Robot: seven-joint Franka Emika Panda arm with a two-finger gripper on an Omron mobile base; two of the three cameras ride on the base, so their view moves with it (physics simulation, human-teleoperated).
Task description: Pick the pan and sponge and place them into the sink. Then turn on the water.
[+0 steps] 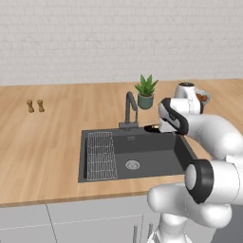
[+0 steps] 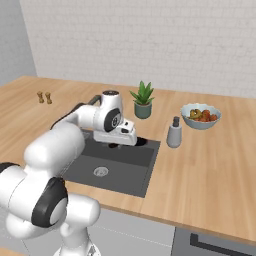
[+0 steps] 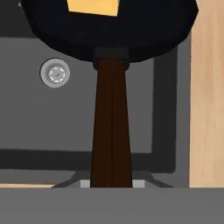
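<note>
You have the pan (image 3: 109,26) in hand: the gripper (image 3: 111,183) is clenched on its long dark handle (image 3: 111,127), which runs straight out ahead of the fingers to the round black pan body. The sponge (image 3: 93,6) rides in the pan, a yellow block at the far end from the gripper. Pan and sponge hang over the sink (image 3: 39,127), with the round metal drain (image 3: 55,73) below and off to one side of the handle. So the pick looks done for both things at once, but neither is set down in the basin yet, as far as you can judge.

No stream falls from the faucet (image 1: 130,110), so the water is still to be turned on.

The arm reaches forward from the base with the elbow bent high, and the hand (image 2: 120,134) is held high above the right part of the sink, toward its front edge. A wire rack (image 1: 101,155) lies in the basin's far side from the gripper; the wooden worktop (image 3: 206,109) flanks the sink just beside the pan.
</note>
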